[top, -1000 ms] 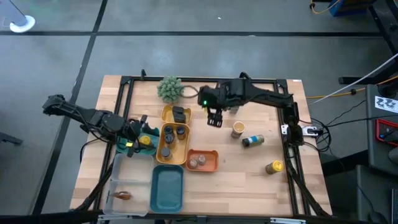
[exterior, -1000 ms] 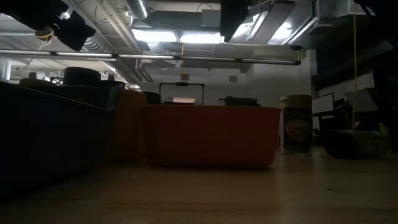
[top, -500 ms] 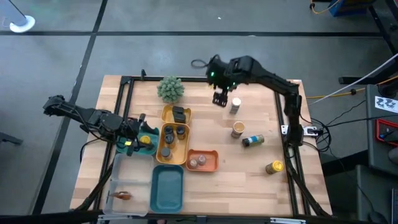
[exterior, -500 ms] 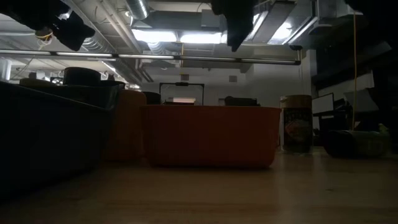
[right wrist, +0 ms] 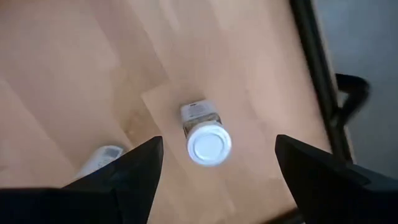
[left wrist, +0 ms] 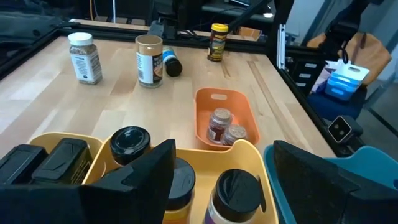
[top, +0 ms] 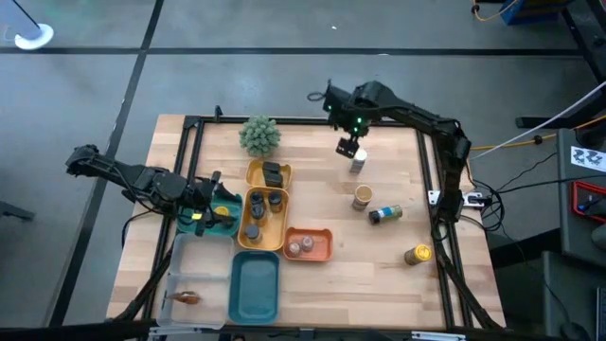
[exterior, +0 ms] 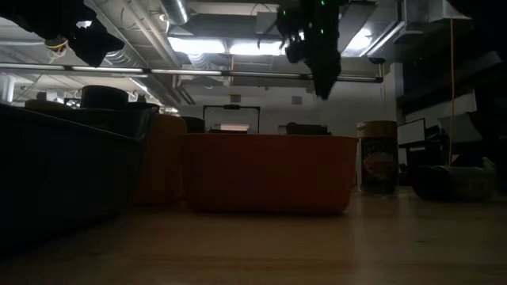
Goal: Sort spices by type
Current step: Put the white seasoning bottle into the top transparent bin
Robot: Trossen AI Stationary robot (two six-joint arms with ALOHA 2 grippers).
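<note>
A pale wooden table (top: 379,265) sits on a grey floor, framed by black rails. From above, a yellow tray (top: 254,234) near the left arm holds a black box (top: 275,173) at its far end and several dark-capped jars (top: 265,202) in the middle; touching its near corner, an orange tray (top: 320,248) carries two small jars (top: 301,247). A teal tray (top: 256,289) lies nearer the front edge. A fuzzy green plant (top: 258,134) stands at the back. The right gripper (top: 348,147) hovers with fingers spread just above a white-capped jar (top: 358,162); the left gripper (top: 206,216) waits beside the yellow tray, also spread.

At table height, the orange tray (exterior: 268,172) fills the middle, a labelled jar (exterior: 378,157) standing to its side.

The left wrist camera shows the dark-capped jars (left wrist: 130,144) in the yellow tray (left wrist: 249,152) and both small jars (left wrist: 224,126) inside the orange tray (left wrist: 211,98).

The right wrist camera looks straight down on the white-capped jar (right wrist: 209,144), upright on bare wood between the parted fingers (right wrist: 134,177).
</note>
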